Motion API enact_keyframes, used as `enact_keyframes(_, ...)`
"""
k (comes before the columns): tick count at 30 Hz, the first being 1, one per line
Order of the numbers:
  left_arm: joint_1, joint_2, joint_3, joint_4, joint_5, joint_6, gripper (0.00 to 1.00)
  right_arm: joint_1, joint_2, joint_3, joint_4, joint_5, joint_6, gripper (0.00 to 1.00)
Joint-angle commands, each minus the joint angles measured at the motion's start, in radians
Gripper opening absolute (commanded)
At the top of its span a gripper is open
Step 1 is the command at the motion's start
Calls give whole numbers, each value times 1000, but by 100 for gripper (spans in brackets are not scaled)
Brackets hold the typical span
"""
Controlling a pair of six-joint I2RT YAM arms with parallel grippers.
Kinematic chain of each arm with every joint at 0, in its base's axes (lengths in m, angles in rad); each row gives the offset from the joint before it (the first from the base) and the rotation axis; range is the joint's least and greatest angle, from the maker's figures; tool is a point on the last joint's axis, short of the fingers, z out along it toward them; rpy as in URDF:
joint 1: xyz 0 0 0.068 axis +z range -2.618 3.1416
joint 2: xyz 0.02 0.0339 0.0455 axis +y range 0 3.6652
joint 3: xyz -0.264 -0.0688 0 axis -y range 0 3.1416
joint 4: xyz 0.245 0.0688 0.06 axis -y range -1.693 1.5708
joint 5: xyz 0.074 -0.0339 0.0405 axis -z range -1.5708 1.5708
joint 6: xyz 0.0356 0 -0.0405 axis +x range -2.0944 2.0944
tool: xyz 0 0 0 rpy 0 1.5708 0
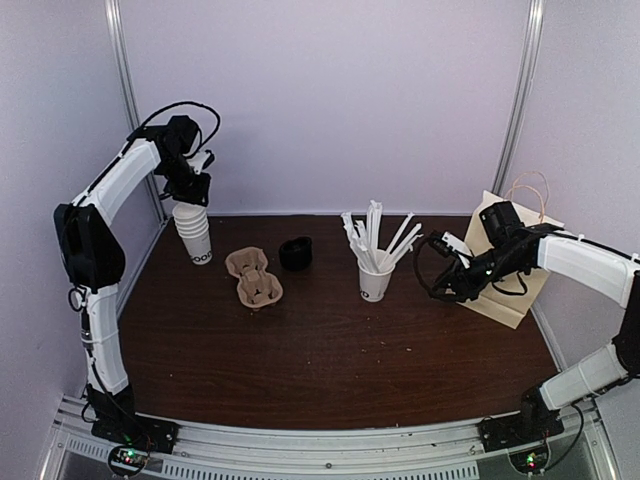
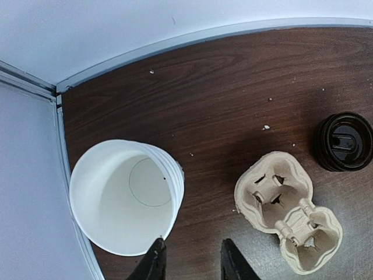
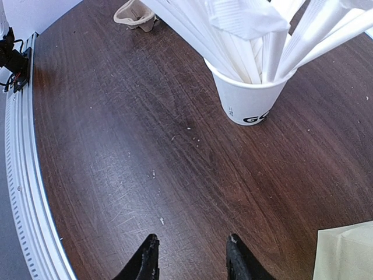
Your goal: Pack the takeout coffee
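Observation:
No white cup with a black dome lid shows in any view; the takeout coffee is out of view. A stack of lidless white cups (image 1: 196, 236) stands at the back left and also shows in the left wrist view (image 2: 125, 195). My left gripper (image 1: 190, 194) hovers just above the stack, open and empty (image 2: 192, 259), its left finger beside the top cup's rim. A short black stack of lids (image 1: 295, 253) sits on the table (image 2: 344, 142). A brown pulp two-cup carrier (image 1: 254, 277) lies beside it (image 2: 288, 213). My right gripper (image 1: 436, 272) is open and empty (image 3: 189, 256) above bare table.
A lidless white cup holding long white straws (image 1: 374, 270) stands mid-table, just left of my right gripper (image 3: 247, 99). A tan paper bag (image 1: 512, 285) lies at the right under my right arm (image 3: 347, 254). The carrier shows far off in the right wrist view (image 3: 134, 13).

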Motion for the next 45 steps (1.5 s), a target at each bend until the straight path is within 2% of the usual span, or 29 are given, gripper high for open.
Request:
enact_keyframes(1,3,41,55,28,27,42,34,-2,-34,-21,20,1,-15,41)
enact_keyframes(16,6,119,93,27,-49,36,34,-3,-17,-23,22,6,-18,41)
enact_keyframes(26,23,135,94,19,-55,25,28,-2,-8,-24,22,9,-19,42)
enact_keyframes(29,30,140,96,12,-53,16,24,-2,-5,-24,22,11,-21,42)
enact_keyframes(39,35,129,103,1,-41,11,0,-2,6,-23,22,7,-21,42)
enact_keyframes(45,34,76,103,-6,-72,25,0,-2,16,-20,22,3,-21,42)
